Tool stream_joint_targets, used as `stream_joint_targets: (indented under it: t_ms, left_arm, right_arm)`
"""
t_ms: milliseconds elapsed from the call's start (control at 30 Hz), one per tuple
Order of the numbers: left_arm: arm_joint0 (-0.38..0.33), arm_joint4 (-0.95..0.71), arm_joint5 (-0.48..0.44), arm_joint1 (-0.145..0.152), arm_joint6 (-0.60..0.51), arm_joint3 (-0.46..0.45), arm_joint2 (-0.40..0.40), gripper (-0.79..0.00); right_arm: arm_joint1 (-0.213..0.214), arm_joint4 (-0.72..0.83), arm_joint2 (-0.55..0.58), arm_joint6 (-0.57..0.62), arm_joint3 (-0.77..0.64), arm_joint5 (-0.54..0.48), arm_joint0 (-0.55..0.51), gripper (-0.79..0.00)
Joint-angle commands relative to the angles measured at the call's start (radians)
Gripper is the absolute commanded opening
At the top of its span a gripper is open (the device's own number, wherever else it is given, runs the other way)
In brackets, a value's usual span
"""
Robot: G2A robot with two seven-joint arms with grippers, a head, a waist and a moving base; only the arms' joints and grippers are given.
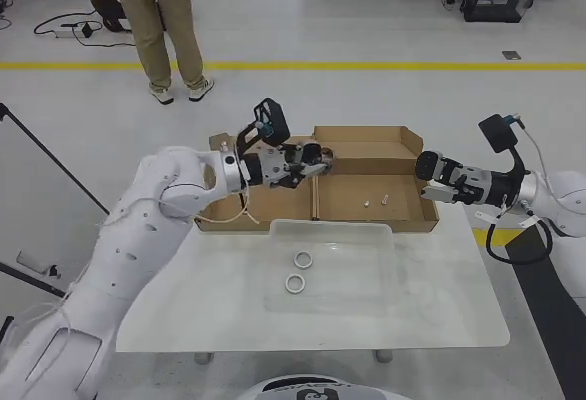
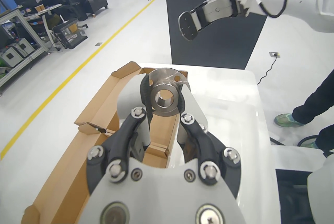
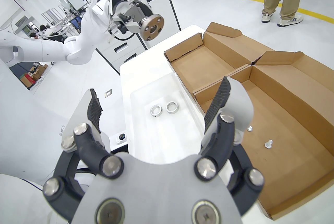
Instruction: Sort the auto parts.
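Note:
My left gripper (image 1: 311, 161) is shut on a round metal flange (image 1: 315, 155) with a centre bore and bolt holes. It holds the flange (image 2: 163, 101) in the air above the inner end of the left cardboard box (image 1: 263, 208). The flange (image 3: 150, 26) faces the right arm. My right gripper (image 3: 159, 90) stands open with nothing between its fingers, at the outer end of the right cardboard box (image 1: 398, 150). Two small bolts (image 1: 375, 199) lie in that box. Two metal rings (image 1: 299, 271) rest in the clear tray (image 1: 328, 225).
The two open boxes stand side by side along the table's far edge, with raised flaps. The tray sits in the middle of the white table (image 1: 453, 300), in front of the boxes. Bare tabletop lies to either side of the tray.

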Motion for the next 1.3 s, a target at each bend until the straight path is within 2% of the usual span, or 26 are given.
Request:
stream_joint_targets:
  t_ms: [0,233,700,1100,1267]
  left_arm:
    - [-0.028,0.027,0.006,-0.01,0.002,0.048,0.032,-0.785]
    - [-0.111,0.131,0.033,-0.042,-0.011,0.208,0.125,-0.785]
    - [-0.177,0.266,0.092,-0.089,0.004,0.429,0.225,-0.785]
    - [-0.239,0.397,0.141,-0.164,0.048,0.618,0.352,-0.785]
    - [-0.259,0.431,0.135,-0.196,0.071,0.711,0.392,-0.785]
  right_arm:
    - [0.0,0.0,0.0,0.0,0.0,0.0,0.0,0.0]
    - [0.0,0.0,0.0,0.0,0.0,0.0,0.0,0.0]
    - [0.0,0.0,0.0,0.0,0.0,0.0,0.0,0.0]
    - [0.0,0.0,0.0,0.0,0.0,0.0,0.0,0.0]
    - [0.0,0.0,0.0,0.0,0.0,0.0,0.0,0.0]
